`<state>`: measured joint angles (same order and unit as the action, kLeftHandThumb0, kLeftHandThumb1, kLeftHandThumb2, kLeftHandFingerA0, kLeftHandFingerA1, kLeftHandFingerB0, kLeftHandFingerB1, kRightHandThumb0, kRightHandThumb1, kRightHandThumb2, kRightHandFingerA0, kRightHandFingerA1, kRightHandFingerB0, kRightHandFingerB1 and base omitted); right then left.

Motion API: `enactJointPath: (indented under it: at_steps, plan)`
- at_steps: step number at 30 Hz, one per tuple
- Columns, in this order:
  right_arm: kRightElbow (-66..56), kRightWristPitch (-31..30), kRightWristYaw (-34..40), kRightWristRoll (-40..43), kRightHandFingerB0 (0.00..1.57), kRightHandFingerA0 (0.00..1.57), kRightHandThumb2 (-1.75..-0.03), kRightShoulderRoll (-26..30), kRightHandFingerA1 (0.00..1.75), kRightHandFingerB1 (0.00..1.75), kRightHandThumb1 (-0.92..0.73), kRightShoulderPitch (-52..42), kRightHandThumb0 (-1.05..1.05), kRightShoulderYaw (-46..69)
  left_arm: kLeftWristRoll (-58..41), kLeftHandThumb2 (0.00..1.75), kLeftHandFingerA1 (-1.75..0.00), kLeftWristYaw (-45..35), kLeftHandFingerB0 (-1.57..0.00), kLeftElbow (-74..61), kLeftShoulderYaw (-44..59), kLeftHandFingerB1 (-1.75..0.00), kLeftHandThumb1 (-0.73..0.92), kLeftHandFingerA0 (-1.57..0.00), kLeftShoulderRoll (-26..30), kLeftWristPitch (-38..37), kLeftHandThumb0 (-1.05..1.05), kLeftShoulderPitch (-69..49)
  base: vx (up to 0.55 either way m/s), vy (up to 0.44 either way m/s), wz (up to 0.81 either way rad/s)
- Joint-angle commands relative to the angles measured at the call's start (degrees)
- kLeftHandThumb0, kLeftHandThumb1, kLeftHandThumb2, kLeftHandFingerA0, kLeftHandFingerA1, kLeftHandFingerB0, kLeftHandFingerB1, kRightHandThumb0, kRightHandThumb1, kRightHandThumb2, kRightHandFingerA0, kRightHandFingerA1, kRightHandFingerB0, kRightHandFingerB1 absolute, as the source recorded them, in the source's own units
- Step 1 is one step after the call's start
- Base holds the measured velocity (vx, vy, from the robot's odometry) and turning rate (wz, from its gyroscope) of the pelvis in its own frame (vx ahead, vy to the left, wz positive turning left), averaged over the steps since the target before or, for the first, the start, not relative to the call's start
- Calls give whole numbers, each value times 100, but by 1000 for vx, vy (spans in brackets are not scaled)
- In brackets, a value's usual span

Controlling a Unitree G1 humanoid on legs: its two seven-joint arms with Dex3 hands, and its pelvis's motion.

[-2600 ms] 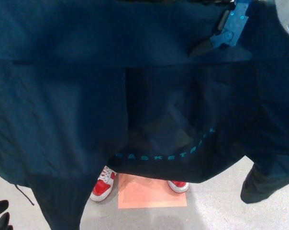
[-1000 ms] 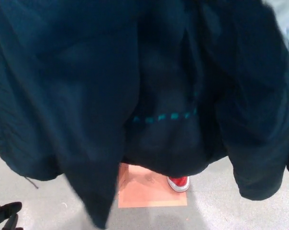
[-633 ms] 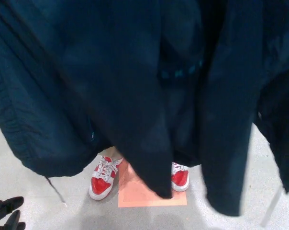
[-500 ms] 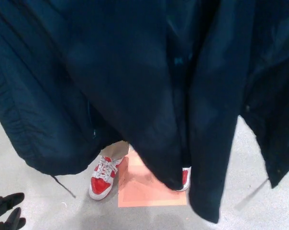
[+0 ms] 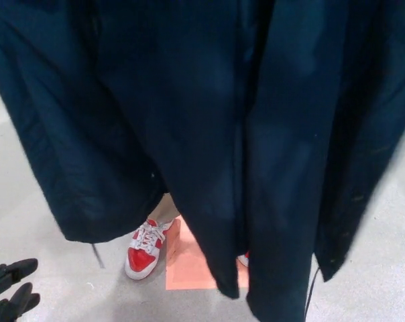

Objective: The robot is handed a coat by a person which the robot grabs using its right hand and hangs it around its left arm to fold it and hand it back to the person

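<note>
A dark navy coat hangs in long folds across almost the whole head view, its lower edges dangling above the grey floor. Behind it stands a person, of whom only 1 red-and-white sneaker, a bit of tan trouser leg above it and a sliver of the other sneaker show. They stand by a salmon-coloured square marked on the floor. The robot's left hand sits low in the corner, clear of the coat, 2 fingers spread and empty. The right hand is out of sight.
</note>
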<state>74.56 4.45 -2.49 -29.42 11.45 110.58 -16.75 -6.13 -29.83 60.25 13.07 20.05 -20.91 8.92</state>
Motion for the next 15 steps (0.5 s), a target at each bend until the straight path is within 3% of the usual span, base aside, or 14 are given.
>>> enactJointPath:
  at_steps: [1,6,9,13,15]
  plan:
    - [19,-69,318,-9,94,120,-65,69,79,80,-84,251,-34,31,-219,66,-35,-240,-23,-87,113,-32,86,-30,49,-53,-67,-73,0,0,0]
    - [59,-115,304,-36,94,118,-65,112,75,81,-83,259,-35,1,-231,67,-35,-448,-24,-224,105,-32,87,-29,111,-62,-69,-88,0,0,0]
    - [77,-65,310,-42,96,123,-66,148,87,94,-84,198,-36,-7,-333,66,-36,-648,-27,-329,146,-34,86,-32,135,-17,-70,-71,0,0,0]
    - [106,-110,273,-56,98,121,-65,137,83,86,-84,158,-35,-32,-575,66,-36,-893,-29,-500,333,-34,87,-34,157,75,-71,-90,0,0,0]
    - [116,-92,238,-43,92,122,-65,71,92,108,-85,101,-35,-38,-938,67,-37,-1382,-28,-1098,483,-34,90,-35,276,395,-68,-289,0,0,0]
